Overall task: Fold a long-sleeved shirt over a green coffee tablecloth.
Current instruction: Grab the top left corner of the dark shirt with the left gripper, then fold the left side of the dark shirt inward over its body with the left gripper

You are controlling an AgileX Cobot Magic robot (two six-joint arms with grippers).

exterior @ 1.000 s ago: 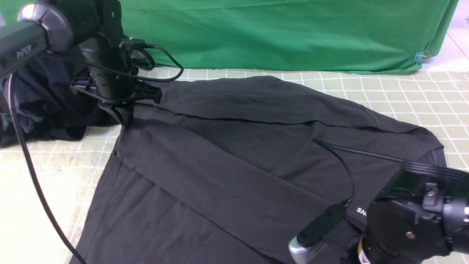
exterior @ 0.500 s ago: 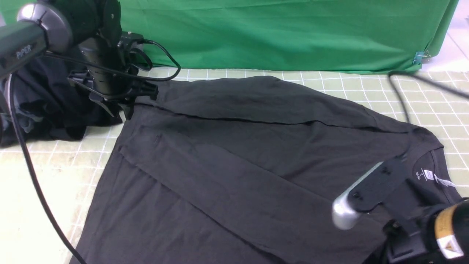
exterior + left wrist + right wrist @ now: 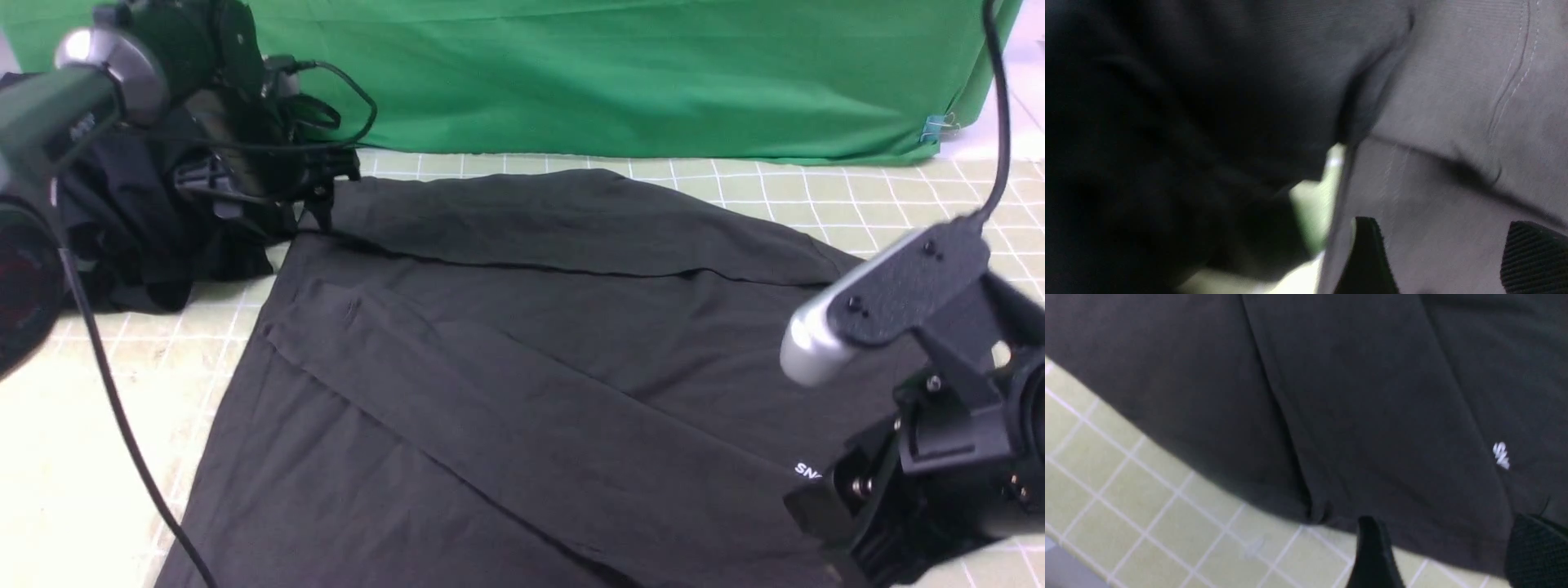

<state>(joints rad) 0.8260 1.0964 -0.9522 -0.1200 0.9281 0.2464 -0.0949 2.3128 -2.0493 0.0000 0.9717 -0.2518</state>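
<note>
Flanking the long-sleeved shirt [image 3: 522, 367], green coffee tablecloth [image 3: 898, 204] shows.

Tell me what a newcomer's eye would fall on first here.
The charcoal long-sleeved shirt fills the middle, spread on the gridded green coffee tablecloth, one sleeve lying diagonally across it. The right gripper hangs open over the shirt's near right edge, and the left gripper is open at its far left corner, beside a black clothes bundle.

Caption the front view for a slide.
Charcoal long-sleeved shirt, sleeve folded diagonally across it, on a gridded yellow-green tablecloth beside a black clothes bundle.
</note>
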